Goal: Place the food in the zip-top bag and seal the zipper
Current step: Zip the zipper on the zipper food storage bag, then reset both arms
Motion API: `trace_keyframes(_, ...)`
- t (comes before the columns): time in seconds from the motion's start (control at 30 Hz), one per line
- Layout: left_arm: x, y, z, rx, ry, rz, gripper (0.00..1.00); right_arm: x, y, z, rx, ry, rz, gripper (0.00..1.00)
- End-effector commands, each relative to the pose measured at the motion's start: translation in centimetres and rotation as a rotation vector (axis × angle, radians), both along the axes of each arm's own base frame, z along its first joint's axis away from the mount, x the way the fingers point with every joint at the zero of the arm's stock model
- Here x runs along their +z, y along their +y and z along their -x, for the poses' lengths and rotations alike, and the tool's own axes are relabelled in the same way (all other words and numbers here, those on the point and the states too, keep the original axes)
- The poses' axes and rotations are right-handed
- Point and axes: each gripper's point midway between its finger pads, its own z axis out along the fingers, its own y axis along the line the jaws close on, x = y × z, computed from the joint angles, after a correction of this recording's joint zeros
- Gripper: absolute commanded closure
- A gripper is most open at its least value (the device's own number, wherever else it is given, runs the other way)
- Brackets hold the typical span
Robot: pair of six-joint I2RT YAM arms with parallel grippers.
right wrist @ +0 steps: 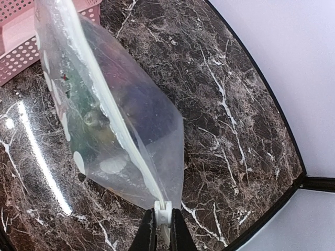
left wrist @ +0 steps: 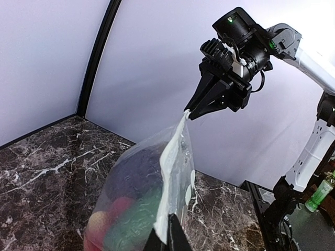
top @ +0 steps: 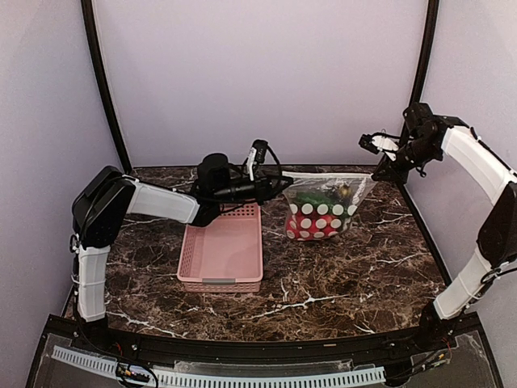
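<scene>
The zip-top bag (top: 323, 206), clear with white dots, hangs stretched between my two grippers above the table. The food (top: 317, 217) is inside it: red round fruits, green pieces and the dark purple eggplant (left wrist: 131, 175). My left gripper (top: 279, 187) is shut on the bag's left top corner, seen in the left wrist view (left wrist: 166, 230). My right gripper (top: 378, 171) is shut on the white slider (right wrist: 163, 213) at the right end of the zipper (right wrist: 112, 117). The zipper runs taut as a pale strip from one gripper to the other.
The pink slatted basket (top: 222, 250) stands on the marble table left of the bag, under my left arm, and nothing shows in it. Its corner shows in the right wrist view (right wrist: 23, 36). Black frame posts and pale walls close in the back.
</scene>
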Motion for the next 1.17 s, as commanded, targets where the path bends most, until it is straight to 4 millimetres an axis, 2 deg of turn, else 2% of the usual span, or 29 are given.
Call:
trace_keyframes(0.0, -0.5, 0.3, 0.9, -0.065, 0.045, 0.005, 0.92, -0.5, 1.0, 2.7, 0.030, 0.044, -0.075, 0.90)
trace_keyframes(0.03, -0.7, 0.4, 1.3, -0.076, 0.054, 0.011, 0.86, -0.9, 1.5, 3.5, 0.041, 0.070, -0.092, 0.87)
trace_keyframes(0.07, -1.0, 0.6, 1.9, -0.092, 0.081, 0.021, 0.74, -1.1, 2.0, 4.3, 0.052, 0.095, -0.110, 0.84)
trace_keyframes(0.1, -0.6, 0.9, 2.3, -0.099, 0.084, 0.031, 0.69, -1.0, 2.3, 5.0, 0.057, 0.112, -0.130, 0.81)
trace_keyframes(0.13, -1.1, 1.2, 2.9, -0.106, 0.105, 0.031, 0.62, -0.5, 2.6, 5.5, 0.060, 0.118, -0.153, 0.78)
trace_keyframes(0.17, 0.2, 1.6, 3.4, -0.110, 0.090, 0.043, 0.59, 0.1, 2.8, 5.9, 0.060, 0.117, -0.172, 0.76)
trace_keyframes(0.2, -0.5, 2.0, 3.8, -0.104, 0.105, 0.022, 0.55, 0.9, 2.9, 6.2, 0.060, 0.104, -0.187, 0.72)
trace_keyframes(0.23, 1.1, 2.5, 4.3, -0.098, 0.065, 0.028, 0.54, 2.0, 3.0, 6.6, 0.063, 0.077, -0.204, 0.68)
trace_keyframes(0.27, 0.3, 2.7, 4.6, -0.093, 0.092, -0.011, 0.52, 2.9, 3.1, 6.7, 0.063, 0.054, -0.217, 0.63)
trace_keyframes(0.3, 1.7, 3.2, 4.9, -0.083, 0.053, -0.019, 0.50, 4.0, 3.2, 6.8, 0.062, 0.026, -0.232, 0.60)
trace_keyframes(0.33, 1.2, 3.4, 5.1, -0.080, 0.079, -0.059, 0.48, 4.8, 3.4, 6.8, 0.061, 0.006, -0.251, 0.57)
trace_keyframes(0.43, 2.3, 4.5, 5.6, -0.045, 0.065, -0.131, 0.41, 6.6, 3.8, 6.4, 0.048, -0.030, -0.311, 0.49)
trace_keyframes(0.47, 3.1, 4.9, 5.9, -0.035, 0.053, -0.138, 0.38, 6.8, 3.9, 6.1, 0.039, -0.032, -0.328, 0.48)
trace_keyframes(0.5, 2.4, 5.4, 5.7, -0.009, 0.067, -0.185, 0.37, 6.8, 3.9, 5.8, 0.017, -0.030, -0.348, 0.47)
trace_keyframes(0.53, 3.1, 5.9, 5.8, 0.011, 0.057, -0.195, 0.34, 6.6, 3.8, 5.2, -0.012, -0.026, -0.361, 0.45)
trace_keyframes(0.57, 2.2, 6.5, 5.4, 0.055, 0.072, -0.252, 0.32, 6.2, 3.4, 4.3, -0.057, -0.026, -0.369, 0.43)
trace_keyframes(0.6, 2.7, 7.1, 5.3, 0.081, 0.063, -0.269, 0.30, 6.0, 3.0, 3.3, -0.107, -0.030, -0.381, 0.31)
trace_keyframes(0.63, 1.6, 7.9, 4.7, 0.135, 0.077, -0.337, 0.27, 5.8, 2.5, 2.4, -0.162, -0.030, -0.395, 0.07)
trace_keyframes(0.67, 2.0, 8.7, 4.3, 0.179, 0.069, -0.361, 0.26, 5.9, 2.1, 1.3, -0.202, -0.049, -0.417, 0.02)
trace_keyframes(0.7, 1.1, 10.0, 3.5, 0.258, 0.088, -0.437, 0.23, 6.0, 1.8, 0.7, -0.220, -0.056, -0.445, 0.01)
trace_keyframes(0.73, 1.5, 11.6, 2.4, 0.353, 0.075, -0.471, 0.21, 6.1, 1.7, 0.5, -0.223, -0.066, -0.476, 0.01)
trace_keyframes(0.77, 0.8, 12.8, 2.4, 0.388, 0.104, -0.534, 0.19, 6.4, 1.4, -0.1, -0.244, -0.098, -0.493, 0.01)
trace_keyframes(0.8, 1.4, 13.9, 2.2, 0.428, 0.099, -0.554, 0.17, 6.5, 1.1, -0.7, -0.282, -0.129, -0.507, 0.01)
trace_keyframes(0.83, 1.0, 15.6, 1.8, 0.494, 0.104, -0.619, 0.13, 6.6, 0.4, -1.4, -0.341, -0.164, -0.512, 0.01)
trace_keyframes(0.87, 1.8, 17.3, 1.4, 0.578, 0.082, -0.645, 0.10, 6.7, -0.3, -2.1, -0.395, -0.194, -0.516, 0.01)
trace_keyframes(0.9, 1.6, 18.5, 1.4, 0.614, 0.089, -0.684, 0.04, 6.9, -0.9, -2.6, -0.437, -0.220, -0.518, 0.01)
trace_keyframes(0.97, 2.9, 21.1, 1.4, 0.705, 0.055, -0.724, 0.01, 7.4, -2.0, -3.3, -0.511, -0.269, -0.523, 0.01)
trace_keyframes(1.03, 3.2, 23.2, 1.1, 0.778, 0.030, -0.767, 0.01, 7.8, -2.4, -3.4, -0.535, -0.300, -0.534, 0.01)
trace_keyframes(1.13, 2.7, 25.6, 0.8, 0.850, 0.003, -0.812, 0.01, 8.1, -2.0, -3.0, -0.518, -0.301, -0.560, 0.01)
